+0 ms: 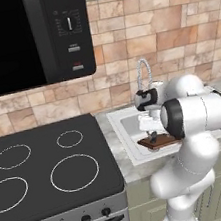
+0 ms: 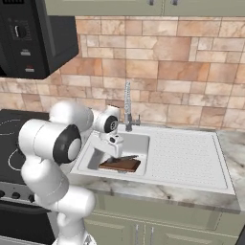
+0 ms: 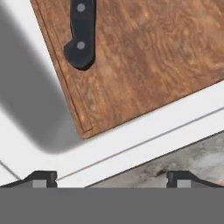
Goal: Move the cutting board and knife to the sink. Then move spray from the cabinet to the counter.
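Resting in the white sink (image 2: 165, 158) basin, the cutting board (image 2: 119, 165) lies along its front edge, carrying the knife (image 3: 81, 33) near one board edge. Above it hangs the gripper (image 3: 111, 179), jaws released and grasping nothing.

Both base views flank the sink (image 1: 133, 144); hand view looks closely down into it.
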